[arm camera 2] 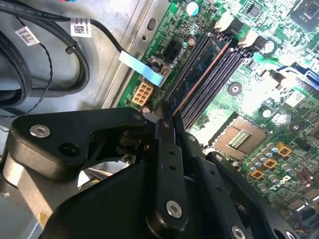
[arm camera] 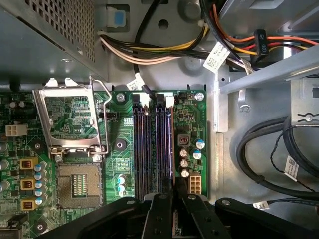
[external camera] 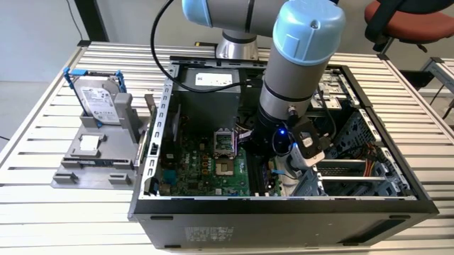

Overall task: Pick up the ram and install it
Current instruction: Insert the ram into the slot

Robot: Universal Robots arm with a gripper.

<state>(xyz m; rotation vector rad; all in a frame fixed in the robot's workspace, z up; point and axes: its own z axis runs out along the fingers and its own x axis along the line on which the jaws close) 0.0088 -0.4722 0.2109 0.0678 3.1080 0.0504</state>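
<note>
Gripper [arm camera 2: 167, 122] is pinching the ram [arm camera 2: 199, 82] by one end. I see the strip edge-on, running along the slots [arm camera 2: 219, 74] and down close to them. I can't tell whether it's seated. My worry is tilt or a sideways offset: pressing then could jam it on a slot wall, flex it, or twist it loose.

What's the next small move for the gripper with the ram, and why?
Probably a short press straight down. The gripper appears to hold the ram edge-on, lined up along the black memory slots. Whether it is fully seated can't be told, so a gentle push seems called for.
</note>
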